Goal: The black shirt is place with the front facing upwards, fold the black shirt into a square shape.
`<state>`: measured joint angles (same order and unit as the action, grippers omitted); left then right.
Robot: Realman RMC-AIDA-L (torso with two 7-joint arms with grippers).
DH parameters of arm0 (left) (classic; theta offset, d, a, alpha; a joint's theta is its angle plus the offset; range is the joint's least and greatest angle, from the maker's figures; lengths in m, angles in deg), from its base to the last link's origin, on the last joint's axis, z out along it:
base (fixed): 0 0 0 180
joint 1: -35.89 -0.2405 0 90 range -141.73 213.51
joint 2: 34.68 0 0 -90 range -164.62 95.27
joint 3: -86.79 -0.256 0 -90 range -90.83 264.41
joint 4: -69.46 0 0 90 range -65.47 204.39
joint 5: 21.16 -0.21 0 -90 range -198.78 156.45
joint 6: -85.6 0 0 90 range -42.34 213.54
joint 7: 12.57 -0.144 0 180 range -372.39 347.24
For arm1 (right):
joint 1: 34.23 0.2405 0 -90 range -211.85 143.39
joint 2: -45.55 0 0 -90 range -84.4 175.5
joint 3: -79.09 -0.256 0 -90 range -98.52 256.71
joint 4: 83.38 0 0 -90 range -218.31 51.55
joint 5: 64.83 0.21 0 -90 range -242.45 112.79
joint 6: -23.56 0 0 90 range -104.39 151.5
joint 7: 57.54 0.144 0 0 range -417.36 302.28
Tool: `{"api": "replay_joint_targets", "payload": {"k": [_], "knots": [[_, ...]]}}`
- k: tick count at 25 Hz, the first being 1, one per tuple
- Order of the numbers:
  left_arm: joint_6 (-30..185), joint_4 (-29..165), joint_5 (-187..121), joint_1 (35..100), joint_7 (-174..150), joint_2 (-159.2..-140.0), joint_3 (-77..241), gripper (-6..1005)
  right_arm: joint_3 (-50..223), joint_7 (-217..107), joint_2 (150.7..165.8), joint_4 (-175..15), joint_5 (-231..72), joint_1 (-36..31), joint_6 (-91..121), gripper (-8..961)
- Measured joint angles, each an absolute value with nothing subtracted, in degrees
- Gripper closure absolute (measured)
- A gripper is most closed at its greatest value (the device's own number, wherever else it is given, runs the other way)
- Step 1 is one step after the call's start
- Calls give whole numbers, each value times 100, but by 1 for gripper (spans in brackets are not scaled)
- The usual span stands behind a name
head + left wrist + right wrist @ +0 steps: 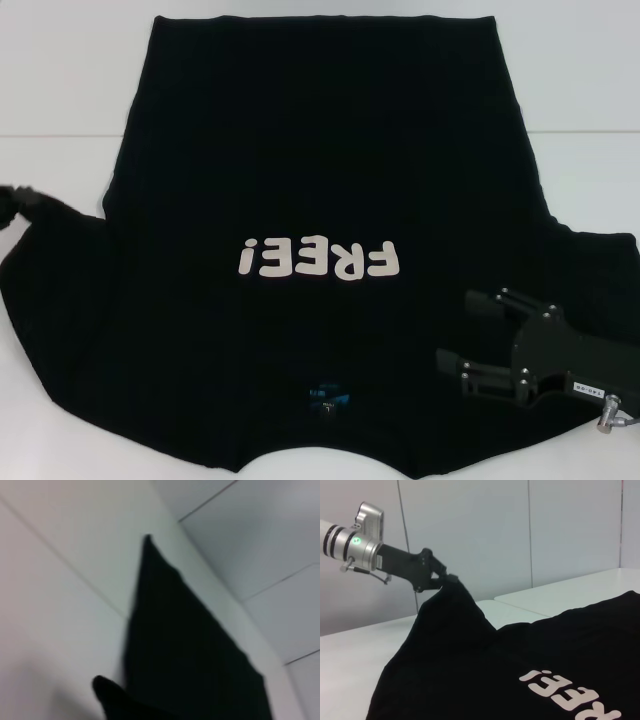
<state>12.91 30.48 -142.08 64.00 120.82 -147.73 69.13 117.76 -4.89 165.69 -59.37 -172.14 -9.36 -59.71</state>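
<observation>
Lying spread across white table (60, 80), front up: black shirt (320, 170), hem at far edge, neck opening at near edge. White letters "FREE!" (320, 259) on chest, upside down from head camera. Small blue neck label (328, 398) just inside collar, near side, centre.

Left gripper (446, 578): at far left of scene, raised off table. Clenched on tip of left sleeve; cloth pulled up into a peak from table to fingertips, draping down in a slope toward shirt body. Seen plainly from right wrist camera, silver wrist joint with green light (357, 540) behind it. From head camera only a dark knot of cloth and gripper at left edge of view. Left wrist camera: long black triangle of shirt cloth over white table, seams in tabletop running beside it; own fingers not made out clearly there.

Right gripper (462, 330): low over shirt's right near part, by right shoulder and sleeve area, fingers pointing left toward chest. Jaws apart, released, nothing between them. Touching cloth or just above it: cannot tell.

Right sleeve spread flat out to right, reaching right edge of head view. Shirt body smooth, no fold made yet. White wall panels (470, 530) behind table in right wrist view.
</observation>
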Motion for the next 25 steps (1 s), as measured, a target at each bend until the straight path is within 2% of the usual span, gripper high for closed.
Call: {"api": "replay_joint_targets", "payload": {"k": [7, 17, 21, 24, 25], "knots": [[1167, 3100, -14022, 6517, 12161, -14910, 6702, 971, 11779, -489, 16568, -5981, -17214, -918, -5973, 44], [1440, 3220, -14011, 6666, 11826, -15562, 6554, 931, 11801, -489, 16569, -6024, -17214, -913, -5976, 44], [1516, 3628, -13781, 6655, 11375, -15620, 6596, 913, 11800, -490, 16569, -6046, -17214, -901, -5977, 44], [1568, 3821, -13575, 6590, 11195, -15589, 6625, 900, 11809, -489, 16569, -6051, -17214, -901, -5977, 44], [1563, 3840, -13534, 6564, 11184, -15573, 6625, 865, 11813, -489, 16569, -6053, -17214, -900, -5977, 44]]}}
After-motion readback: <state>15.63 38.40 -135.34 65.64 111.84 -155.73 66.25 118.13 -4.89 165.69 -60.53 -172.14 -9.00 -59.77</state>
